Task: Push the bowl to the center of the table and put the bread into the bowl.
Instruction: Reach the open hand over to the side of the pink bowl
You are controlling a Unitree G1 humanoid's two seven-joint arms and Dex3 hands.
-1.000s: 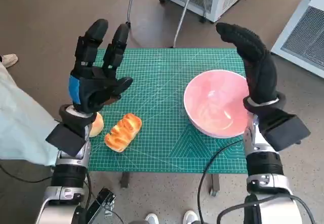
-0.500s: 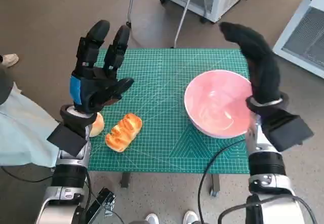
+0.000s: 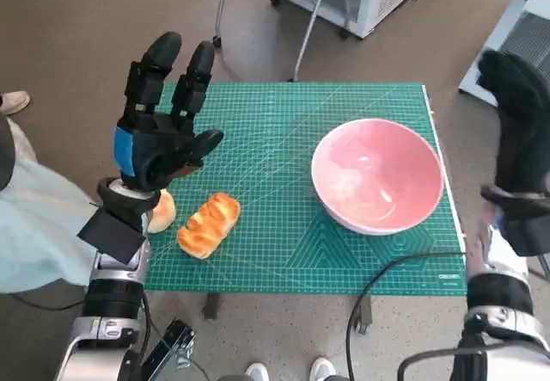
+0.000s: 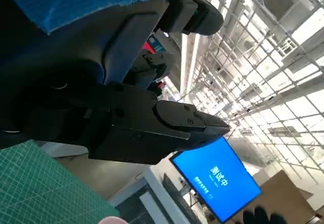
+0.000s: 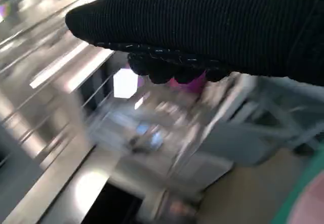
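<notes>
Head view: the pink bowl (image 3: 377,175) sits on the green mat (image 3: 284,114) at about 3 o'clock from the mat's middle, near its right edge. The bread (image 3: 209,224) lies at about 8 o'clock, near the front-left corner, with a round bun (image 3: 162,212) just beside it at 9 o'clock. The left hand (image 3: 159,144) is raised over the mat's left edge, at 11 o'clock from the bread, fingers (image 3: 193,80) spread and holding nothing. The right hand (image 3: 519,132) stands upright off the mat at 3 o'clock from the bowl, apart from it; its fingers look extended together. Left wrist view: mostly the black hand against the ceiling, with a mat corner, a sliver of bowl rim and a blue screen (image 4: 218,182). Right wrist view: blurred, the glove across the frame; finger state cannot be told there.
</notes>
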